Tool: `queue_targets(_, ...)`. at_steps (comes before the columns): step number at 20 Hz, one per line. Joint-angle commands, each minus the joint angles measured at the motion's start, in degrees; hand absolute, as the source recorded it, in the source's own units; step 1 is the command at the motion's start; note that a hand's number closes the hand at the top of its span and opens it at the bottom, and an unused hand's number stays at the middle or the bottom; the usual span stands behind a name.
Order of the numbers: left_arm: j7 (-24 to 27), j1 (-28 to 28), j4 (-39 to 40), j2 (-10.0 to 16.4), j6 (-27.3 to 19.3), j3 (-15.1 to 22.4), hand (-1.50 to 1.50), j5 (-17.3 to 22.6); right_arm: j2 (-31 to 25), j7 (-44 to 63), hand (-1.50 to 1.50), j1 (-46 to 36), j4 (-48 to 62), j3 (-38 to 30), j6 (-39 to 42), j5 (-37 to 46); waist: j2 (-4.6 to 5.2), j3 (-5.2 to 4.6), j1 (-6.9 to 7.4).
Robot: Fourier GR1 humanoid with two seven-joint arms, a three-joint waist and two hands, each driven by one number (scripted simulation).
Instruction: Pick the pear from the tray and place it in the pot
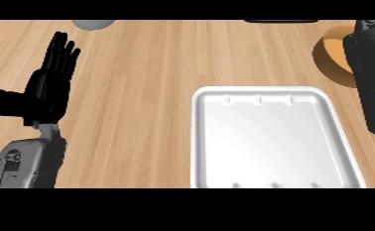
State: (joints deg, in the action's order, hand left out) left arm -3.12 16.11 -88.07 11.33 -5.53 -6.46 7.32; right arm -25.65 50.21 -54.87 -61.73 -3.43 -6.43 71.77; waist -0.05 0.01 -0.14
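The white tray (344, 141) lies at the lower right of the wooden counter, and nothing shows in it. At the right edge sits the brown pot (331, 56), partly cut off by the view. My right hand (360, 51) is a dark shape over the pot's right side, mostly outside the view. No pear can be seen; whether the right hand holds it is hidden. My left hand (50, 84) rests open at the left edge, fingers straight and pointing up, well away from the tray and the pot.
A grey rounded object (93, 24) peeks in at the top left. A dark flat object (282, 21) lies along the top edge, right of centre. Bare wooden counter (139, 101) spreads between my left hand and the tray.
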Motion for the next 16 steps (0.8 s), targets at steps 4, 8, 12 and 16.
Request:
queue_targets(4, -1.42, 0.99, -0.31, -0.07, -0.40, -0.26, 0.00, -0.20, -8.27, -10.15, 1.50, 8.46, -1.33, -7.71, -2.22, -6.67, -0.01, 0.01, -0.19)
queue_targets(8, 0.73, 1.64, 1.66, -1.00, -0.46, 0.32, 0.00, -1.15, -11.27, -19.03, 1.50, 7.82, 5.94, -11.72, -5.69, -10.93, 0.22, 0.01, 0.33)
queue_targets(12, -1.75, -0.08, -3.04, -1.70, -0.62, 1.49, 0.00, -1.18, -11.65, -20.40, 1.50, 7.59, 9.53, -11.58, -6.60, -9.98, 0.11, 0.00, 0.61)
queue_targets(16, 4.27, -0.99, 2.33, -2.00, 1.09, 0.47, 0.00, -0.96, -13.96, -29.82, 1.50, 8.23, 22.04, -16.15, -16.28, -12.41, 0.58, 0.04, 1.14)
